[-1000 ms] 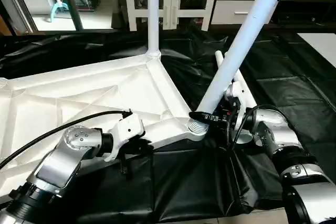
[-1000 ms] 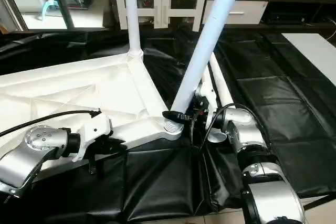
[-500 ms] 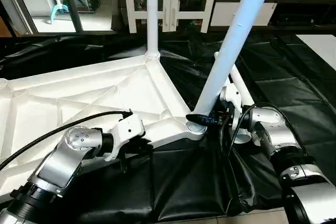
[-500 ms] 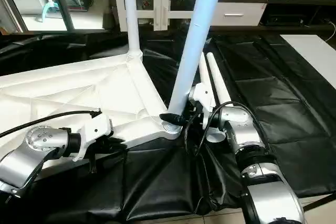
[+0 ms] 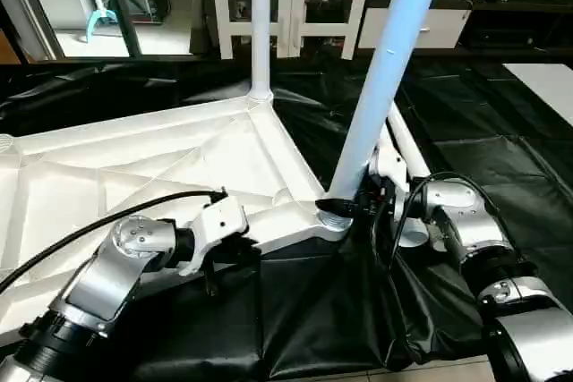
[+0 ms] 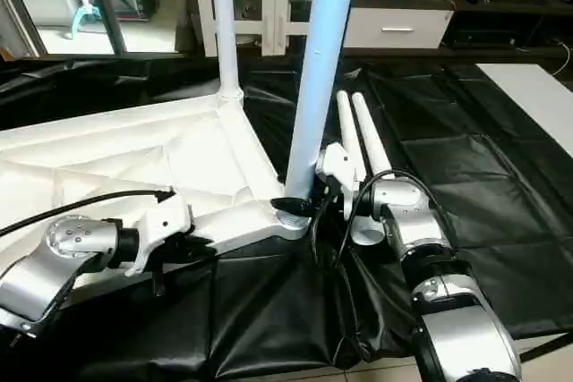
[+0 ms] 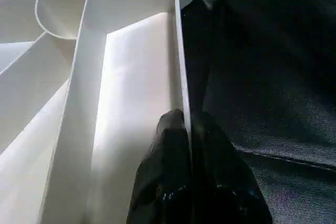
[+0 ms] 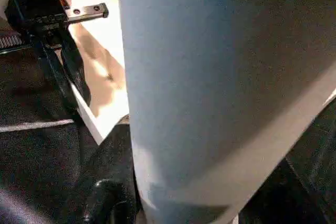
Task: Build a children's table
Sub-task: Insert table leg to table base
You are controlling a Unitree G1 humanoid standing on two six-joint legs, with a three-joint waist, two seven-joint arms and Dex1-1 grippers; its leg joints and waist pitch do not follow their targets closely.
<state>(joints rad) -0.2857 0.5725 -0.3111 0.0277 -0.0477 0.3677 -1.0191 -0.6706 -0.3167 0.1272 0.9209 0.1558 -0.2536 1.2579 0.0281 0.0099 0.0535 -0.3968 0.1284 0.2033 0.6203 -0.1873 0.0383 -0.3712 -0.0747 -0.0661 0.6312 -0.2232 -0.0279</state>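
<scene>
The white tabletop (image 5: 134,167) lies upside down on a black sheet, ribs up. One white leg (image 5: 260,24) stands in its far corner. My right gripper (image 5: 347,207) is shut on the base of a second leg (image 5: 385,69), which stands almost upright over the near right corner socket (image 5: 333,221). In the right wrist view that leg (image 8: 210,77) is close up, with a black finger (image 8: 105,182) against it. My left gripper (image 7: 185,129) is shut on the tabletop's thin near rim (image 7: 178,51), one finger on each side.
Two more white legs (image 6: 358,127) lie side by side on the black sheet (image 5: 466,149) just behind my right arm. White cabinets (image 5: 295,6) and a dark shelf stand at the back. A cable (image 5: 89,225) runs along my left forearm.
The held leg has swung from a rightward lean to nearly upright, its top moving left, with my right gripper following at its base. My left gripper has stayed on the rim.
</scene>
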